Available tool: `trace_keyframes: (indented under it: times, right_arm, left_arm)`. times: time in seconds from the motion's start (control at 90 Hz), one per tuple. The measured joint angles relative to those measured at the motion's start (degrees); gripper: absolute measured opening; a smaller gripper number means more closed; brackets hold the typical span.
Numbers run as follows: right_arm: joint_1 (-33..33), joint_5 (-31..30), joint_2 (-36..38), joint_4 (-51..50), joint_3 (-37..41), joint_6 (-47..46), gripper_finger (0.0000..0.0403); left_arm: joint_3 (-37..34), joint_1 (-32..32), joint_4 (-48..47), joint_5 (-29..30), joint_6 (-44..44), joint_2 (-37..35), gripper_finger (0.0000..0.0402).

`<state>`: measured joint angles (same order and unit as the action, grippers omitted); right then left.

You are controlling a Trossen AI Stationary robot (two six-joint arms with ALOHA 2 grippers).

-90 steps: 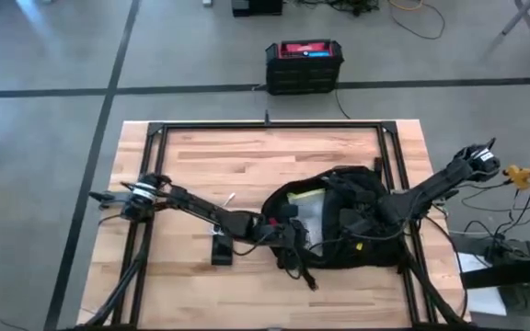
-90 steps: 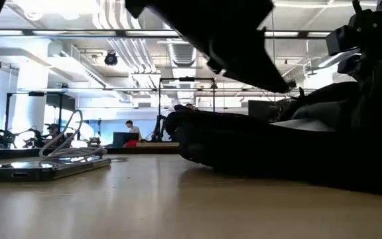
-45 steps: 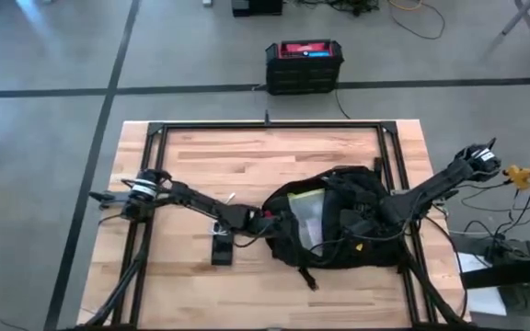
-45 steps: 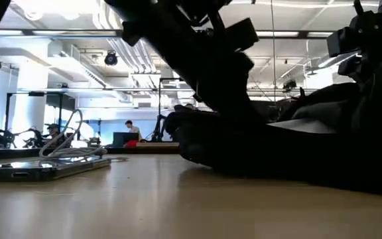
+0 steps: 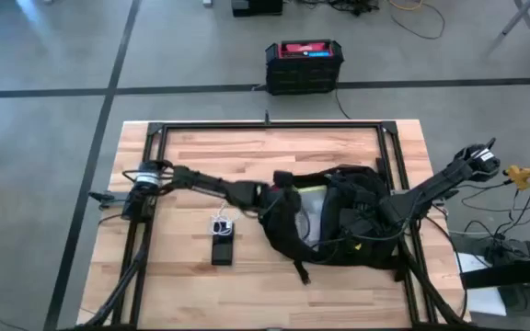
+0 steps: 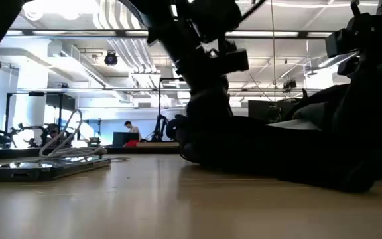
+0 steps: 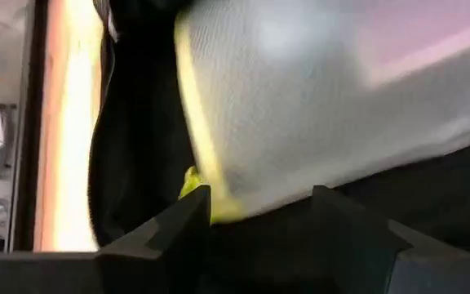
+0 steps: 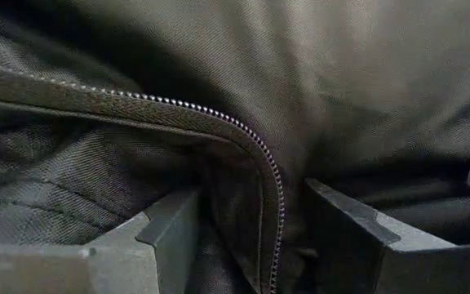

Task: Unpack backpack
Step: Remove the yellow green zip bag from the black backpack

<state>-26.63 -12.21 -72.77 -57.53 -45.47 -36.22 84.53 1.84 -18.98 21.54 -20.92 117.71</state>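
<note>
The backpack lies on the worktop. The left tool, spread wide, should be eased straight over the yellow-edged pouch; the right tool has the zip edge between its open fingers.

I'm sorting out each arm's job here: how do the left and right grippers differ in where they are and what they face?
The left gripper is at the backpack's open mouth, its fingers apart, facing a pale mesh item with a yellow edge. The right gripper sits on the backpack's right side, with black fabric and a zipper between its fingers. Both reach the same backpack.
</note>
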Motion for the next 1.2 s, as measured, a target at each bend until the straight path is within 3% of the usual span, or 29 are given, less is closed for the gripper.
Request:
trace_keyframes:
  times: [0.167, 0.3, 0.578, 0.811, 1.0, 1.2]
  right_arm:
    - [0.0, 0.07, 0.0, 0.54, 0.02, 0.01, 0.0199]
    - [0.02, 0.12, -0.04, 0.81, 0.02, 0.07, 0.0199]
    - [0.02, 0.21, -0.04, 1.53, 0.02, -0.22, 0.0199]
    - [0.04, 1.17, -0.04, 3.02, 0.02, -1.32, 0.0199]
    - [0.04, 1.43, -0.04, 3.15, 0.02, -1.24, 0.0199]
    - [0.0, 2.34, -0.04, 3.12, 0.02, -1.64, 0.0199]
  left_arm:
    - [2.83, -1.15, -0.89, 0.15, -7.93, -0.05, 0.0207]
    - [7.92, -1.26, -6.88, -0.02, -14.64, 0.97, 0.0207]
    - [19.22, -1.81, -17.31, -5.18, -22.96, 9.44, 0.0192]
    - [26.31, -4.44, -23.49, -6.55, -19.81, 15.97, 0.018]
    - [31.08, -4.87, -35.5, -6.17, -17.02, 16.63, 0.0175]
    - [36.76, -6.08, -39.99, -6.75, -16.97, 16.06, 0.0169]
